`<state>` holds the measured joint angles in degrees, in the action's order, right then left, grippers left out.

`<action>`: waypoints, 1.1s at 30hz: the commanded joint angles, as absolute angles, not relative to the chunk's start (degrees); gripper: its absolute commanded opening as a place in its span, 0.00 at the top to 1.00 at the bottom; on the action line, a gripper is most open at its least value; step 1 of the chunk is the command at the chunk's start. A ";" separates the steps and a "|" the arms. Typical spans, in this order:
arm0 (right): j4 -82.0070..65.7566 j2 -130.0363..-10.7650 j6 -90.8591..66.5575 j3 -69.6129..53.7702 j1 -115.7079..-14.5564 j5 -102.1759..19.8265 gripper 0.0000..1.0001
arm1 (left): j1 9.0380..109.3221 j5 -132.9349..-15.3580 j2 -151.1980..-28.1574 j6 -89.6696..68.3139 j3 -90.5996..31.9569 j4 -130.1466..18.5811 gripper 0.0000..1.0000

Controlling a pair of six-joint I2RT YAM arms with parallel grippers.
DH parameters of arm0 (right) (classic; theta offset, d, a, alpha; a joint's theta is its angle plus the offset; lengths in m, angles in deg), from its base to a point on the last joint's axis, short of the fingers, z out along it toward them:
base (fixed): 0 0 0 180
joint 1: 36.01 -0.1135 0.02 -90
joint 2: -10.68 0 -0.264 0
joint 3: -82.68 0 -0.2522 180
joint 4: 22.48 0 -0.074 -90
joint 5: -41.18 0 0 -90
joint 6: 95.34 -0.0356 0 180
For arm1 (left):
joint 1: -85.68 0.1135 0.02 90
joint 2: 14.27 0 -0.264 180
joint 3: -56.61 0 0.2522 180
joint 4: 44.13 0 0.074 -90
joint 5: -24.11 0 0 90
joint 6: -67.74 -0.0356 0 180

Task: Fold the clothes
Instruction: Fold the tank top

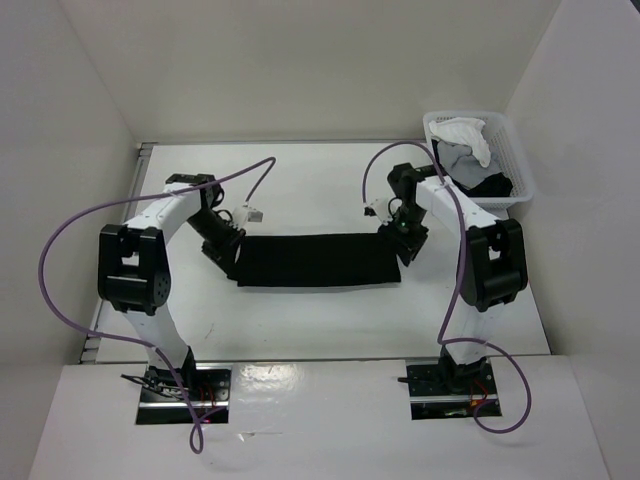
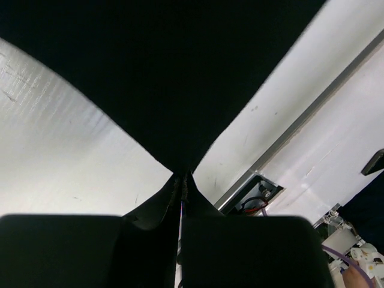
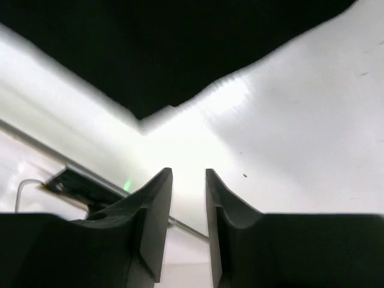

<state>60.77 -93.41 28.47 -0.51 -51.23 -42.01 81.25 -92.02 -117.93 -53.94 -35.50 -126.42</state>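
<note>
Left gripper [image 2: 182, 180] pinches the black top [image 1: 318, 260]; right gripper [image 3: 188, 175] stands slightly parted.

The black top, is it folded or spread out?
Folded: the black top lies as a long strip, no sleeves or neck hole showing.

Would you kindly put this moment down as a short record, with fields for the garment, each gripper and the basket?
Garment: black top, lying flat as a long folded band on the table, between the two grippers
Left gripper: shut on the top's left end, fabric pinched between its fingers
Right gripper: open, nothing between the jaws; the top's edge lies just ahead, apart from it
Basket: far right corner, holding white cloth and grey cloth
</note>
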 commanded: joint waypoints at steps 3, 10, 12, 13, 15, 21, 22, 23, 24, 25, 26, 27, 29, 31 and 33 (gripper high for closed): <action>64.92 -92.24 31.22 -3.13 -51.91 -41.17 0.52 | 81.37 -89.01 -119.56 -55.57 -33.27 -125.03 0.94; 64.40 -90.93 30.62 -4.45 -52.44 -41.96 0.29 | 81.37 -86.98 -119.56 -53.81 -34.31 -123.18 0.58; 62.66 -90.92 29.91 -2.79 -52.44 -41.96 0.29 | 81.37 -86.98 -119.56 -53.81 -36.42 -124.76 0.49; 61.95 -90.31 29.39 -2.78 -52.44 -41.96 0.29 | 81.37 -86.98 -118.96 -54.33 -38.34 -124.77 0.46; 60.28 -90.31 27.63 -1.47 -52.44 -41.96 0.29 | 81.37 -85.14 -118.34 -54.34 -39.94 -125.39 0.39; 54.31 -90.83 22.97 -0.24 -53.58 -33.81 0.29 | 81.37 -89.95 -117.63 -50.75 -47.32 -122.86 0.31; 53.34 -91.62 22.27 -0.24 -53.58 -32.83 0.30 | 81.37 -91.10 -119.37 -48.99 -47.33 -122.05 0.31; 51.76 -92.76 21.48 -0.24 -53.58 -31.95 0.33 | 80.76 -92.50 -120.43 -48.98 -47.33 -121.52 0.32; 51.75 -93.55 20.25 -0.24 -53.58 -29.94 0.41 | 80.76 -95.13 -121.66 -48.11 -47.33 -120.82 0.32; 51.23 -94.25 20.24 -0.24 -54.11 -28.79 0.45 | 80.15 -96.28 -122.98 -47.49 -47.33 -120.82 0.35; 51.22 -95.83 20.24 -0.24 -54.11 -27.73 0.49 | 79.45 -97.43 -125.43 -47.48 -47.33 -120.29 0.39; 51.22 -96.45 20.24 -0.24 -54.63 -27.03 0.60 | 79.44 -99.44 -126.67 -47.48 -46.63 -120.29 0.43; 49.91 -97.60 20.24 -0.24 -55.25 -27.02 0.70 | 78.22 -100.34 -129.75 -46.70 -46.10 -118.72 0.53; 49.29 -99.35 19.71 -0.76 -55.87 -27.63 0.79 | 77.60 -101.48 -132.29 -46.16 -45.57 -118.18 0.70; 48.68 -101.02 19.71 -0.76 -55.87 -27.63 0.81 | 77.07 -101.48 -133.45 -46.16 -44.87 -117.40 0.75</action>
<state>51.72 -99.05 20.64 -2.11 -55.08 -29.46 77.89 -97.17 -132.40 -47.01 -45.55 -118.03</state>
